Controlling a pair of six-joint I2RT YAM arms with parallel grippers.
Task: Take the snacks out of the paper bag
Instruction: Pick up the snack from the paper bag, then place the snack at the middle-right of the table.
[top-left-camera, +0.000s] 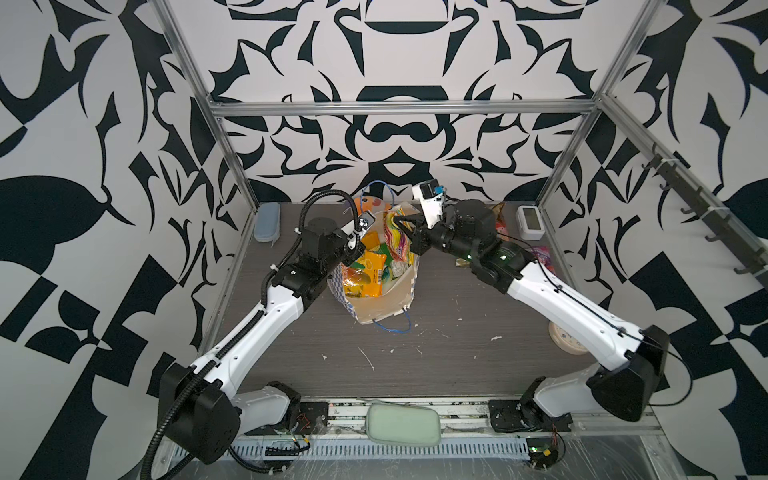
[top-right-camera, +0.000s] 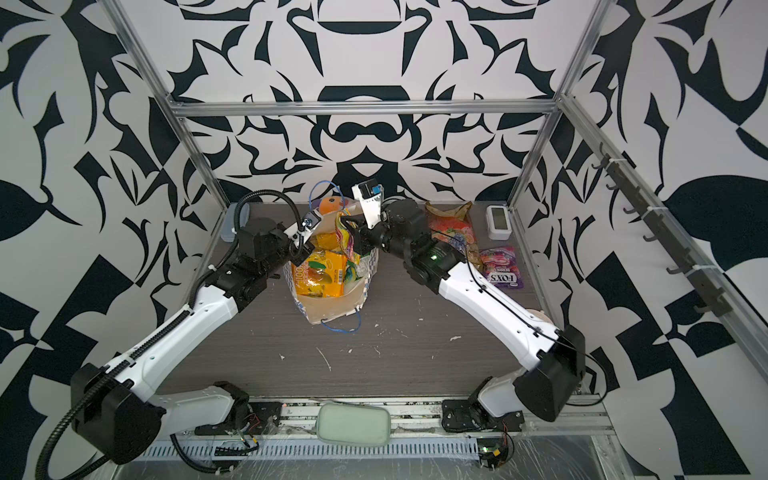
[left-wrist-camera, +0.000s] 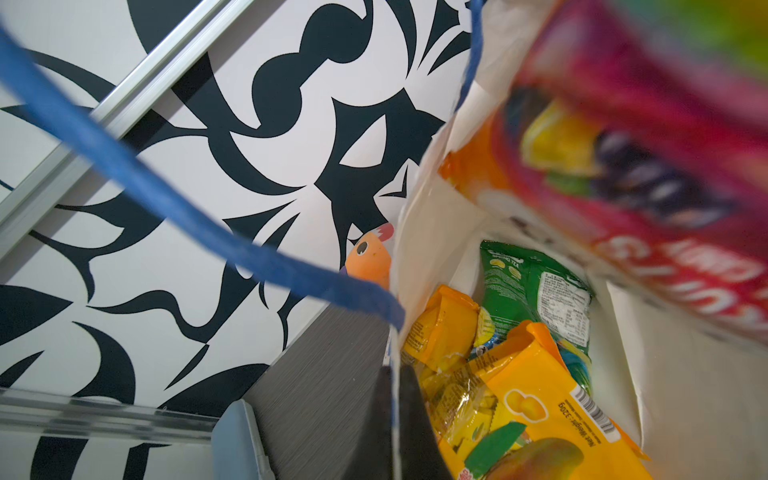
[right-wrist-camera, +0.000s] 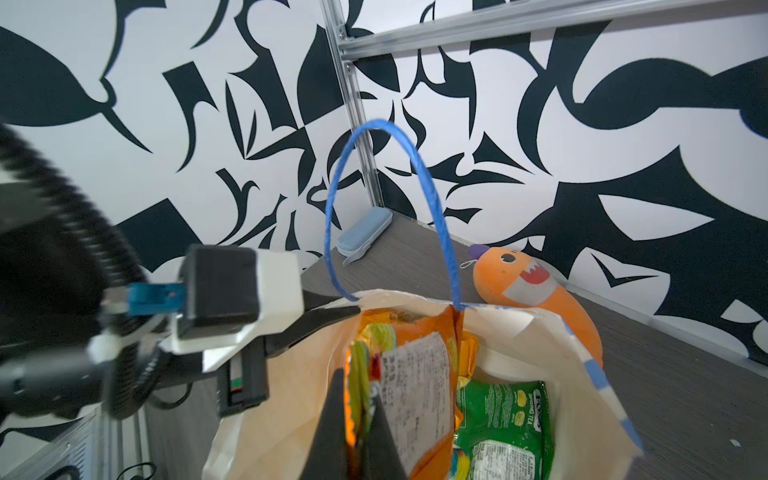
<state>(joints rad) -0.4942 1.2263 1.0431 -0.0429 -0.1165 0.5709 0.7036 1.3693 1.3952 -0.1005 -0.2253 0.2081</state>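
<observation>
My two arms stretched forward and inward over the table (top-left-camera: 457, 353), meeting at the paper bag (top-left-camera: 384, 305), which stood open. My left end effector (left-wrist-camera: 395, 376) was closed on the bag's rim, a finger on each side of the paper. My right end effector (right-wrist-camera: 360, 374), wrist bent down at the mouth, pinched the edge of a colourful packet (right-wrist-camera: 415, 382). Yellow-orange packets (top-left-camera: 368, 276) and a green packet (right-wrist-camera: 505, 419) lay inside; a purple packet (top-right-camera: 500, 266) and a gold-red fruit-print bag (top-right-camera: 451, 226) lay on the table at my right.

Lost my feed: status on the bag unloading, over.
Left gripper shut on bag rim. Right gripper shut on pink packet at mouth. Yellow packets, green packet still inside. Blue handle arches close by.
</observation>
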